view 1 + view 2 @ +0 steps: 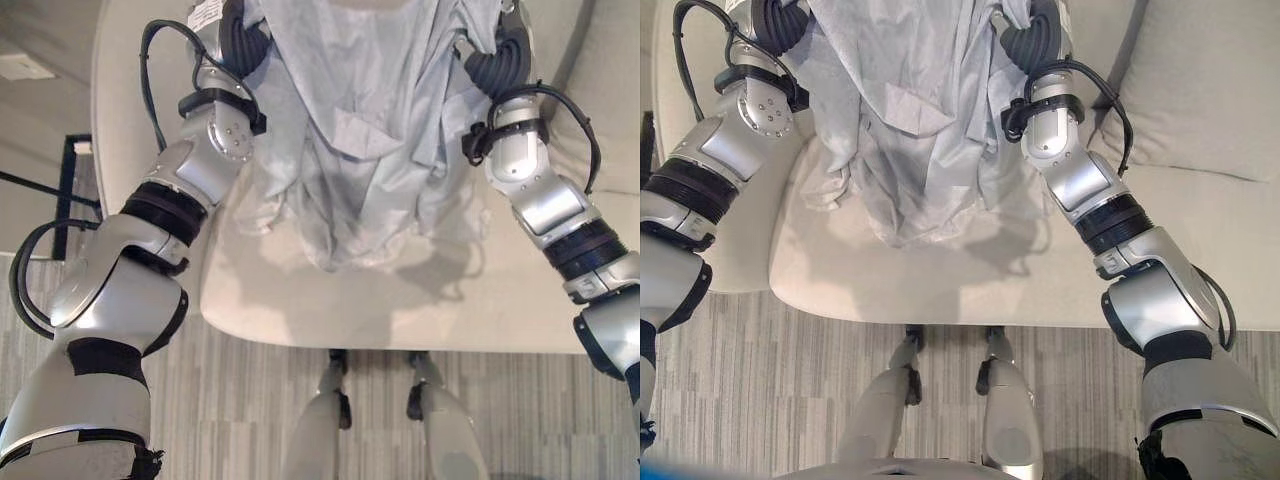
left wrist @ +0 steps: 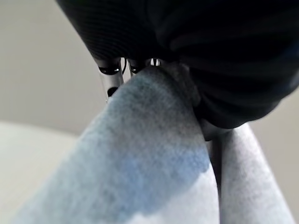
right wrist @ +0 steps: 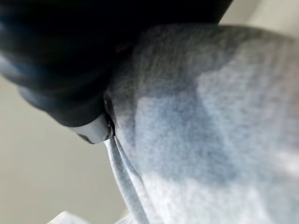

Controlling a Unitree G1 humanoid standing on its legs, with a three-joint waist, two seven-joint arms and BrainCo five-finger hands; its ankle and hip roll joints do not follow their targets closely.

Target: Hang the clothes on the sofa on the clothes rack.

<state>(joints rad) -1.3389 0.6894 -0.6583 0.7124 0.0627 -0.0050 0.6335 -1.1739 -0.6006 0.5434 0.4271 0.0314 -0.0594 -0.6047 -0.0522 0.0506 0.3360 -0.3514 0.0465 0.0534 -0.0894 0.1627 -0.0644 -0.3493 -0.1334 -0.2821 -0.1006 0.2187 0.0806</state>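
Both hands, left hand (image 2: 140, 28) and right hand (image 3: 65, 70), are gripping bunched cloth. Pale grey-blue crumpled fabric garment (image 1: 360, 130) is hanging in loose folds between them above the cream upholstered sofa (image 1: 400, 310).

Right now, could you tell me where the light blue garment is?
The light blue garment hangs between the left hand and the right hand, above the sofa seat, in the middle of both eye views.

Soft, even indoor light; the shirt (image 1: 360, 150) casts a shadow onto the sofa (image 1: 400, 310); both wrist views are blurred.
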